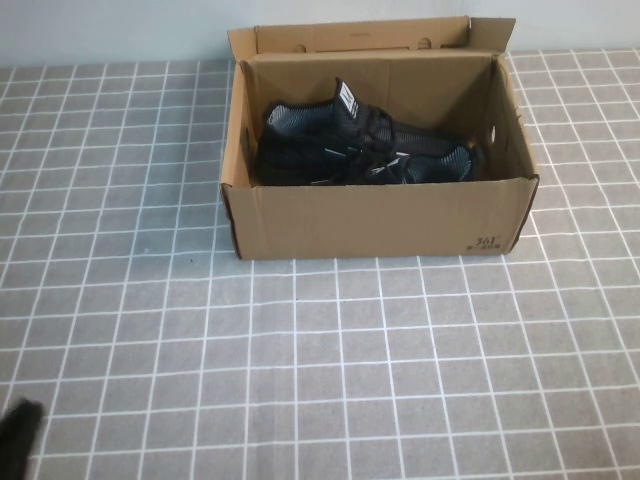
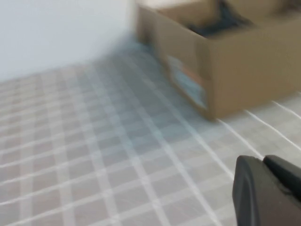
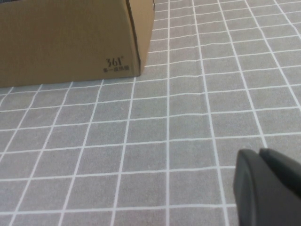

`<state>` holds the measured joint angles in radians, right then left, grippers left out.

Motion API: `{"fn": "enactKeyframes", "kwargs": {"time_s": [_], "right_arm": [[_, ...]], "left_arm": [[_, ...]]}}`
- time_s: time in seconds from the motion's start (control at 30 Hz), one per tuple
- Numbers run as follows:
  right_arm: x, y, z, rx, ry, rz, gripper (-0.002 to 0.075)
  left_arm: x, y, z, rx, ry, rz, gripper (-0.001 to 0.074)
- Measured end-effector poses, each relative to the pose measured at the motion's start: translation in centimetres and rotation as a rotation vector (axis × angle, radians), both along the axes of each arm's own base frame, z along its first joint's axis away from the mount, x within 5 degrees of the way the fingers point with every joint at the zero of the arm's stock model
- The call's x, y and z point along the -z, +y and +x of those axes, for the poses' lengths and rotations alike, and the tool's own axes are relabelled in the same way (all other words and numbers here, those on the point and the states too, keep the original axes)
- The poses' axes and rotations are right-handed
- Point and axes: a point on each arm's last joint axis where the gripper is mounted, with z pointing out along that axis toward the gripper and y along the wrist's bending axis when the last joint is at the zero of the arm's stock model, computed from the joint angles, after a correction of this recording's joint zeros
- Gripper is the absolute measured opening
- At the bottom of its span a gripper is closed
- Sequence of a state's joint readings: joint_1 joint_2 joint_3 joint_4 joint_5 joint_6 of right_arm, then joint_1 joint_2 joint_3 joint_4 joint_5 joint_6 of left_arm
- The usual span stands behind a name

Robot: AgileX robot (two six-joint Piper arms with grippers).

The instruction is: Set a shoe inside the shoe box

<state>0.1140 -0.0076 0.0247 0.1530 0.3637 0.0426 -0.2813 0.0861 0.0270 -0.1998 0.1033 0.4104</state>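
Shoe: the shoe (image 1: 365,148) lies on its sole inside the shoe box (image 1: 375,218), heel toward 9 o'clock, toe toward 3 o'clock, tongue label up; nothing holds it.
Shoe box: it sits on the desk (image 1: 330,370) toward 12 o'clock, lid flap standing upright along the far side, the "361" print (image 3: 114,62) at its near right corner.
Left gripper: the left gripper (image 2: 268,193) hangs low over the desk at about 7 o'clock, well apart from the box; its fingers lie close together with nothing between them.
Right gripper: the right gripper (image 3: 268,188) is out of the high view; its own camera puts it low over the desk, well apart from the printed corner of the box. Its fingers are together too and carry nothing.
Stage: by my reading the placing is done, and the step in hand is clearing both arms away.
Doing it well: keep both arms low and well apart from the box walls so the cardboard is not nudged, and leave the lid flap alone.
Risk: a brush against the near wall could slide the light box across the desk.
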Motion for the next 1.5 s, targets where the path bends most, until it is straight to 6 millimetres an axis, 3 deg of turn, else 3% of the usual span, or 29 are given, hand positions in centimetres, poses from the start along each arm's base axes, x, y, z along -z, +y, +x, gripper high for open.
{"fn": "enactKeyframes", "kwargs": {"time_s": [0.13,0.27,0.57,1.5], "right_arm": [[0.0,0.0,0.0,0.0,0.0,0.0,-0.0017],[0.0,0.0,0.0,0.0,0.0,0.0,-0.0016],[0.0,0.0,0.0,0.0,-0.002,0.0,-0.0016],[0.0,0.0,0.0,0.0,-0.002,0.0,-0.0016]], "left_arm": [[-0.9,0.9,0.2,-0.138,-0.089,-0.059,0.0],[-0.9,1.2,-0.2,-0.169,-0.113,-0.068,0.0],[1.9,1.2,-0.8,-0.185,0.193,-0.031,0.0],[1.9,1.3,-0.9,-0.186,0.198,-0.032,0.0]]}}
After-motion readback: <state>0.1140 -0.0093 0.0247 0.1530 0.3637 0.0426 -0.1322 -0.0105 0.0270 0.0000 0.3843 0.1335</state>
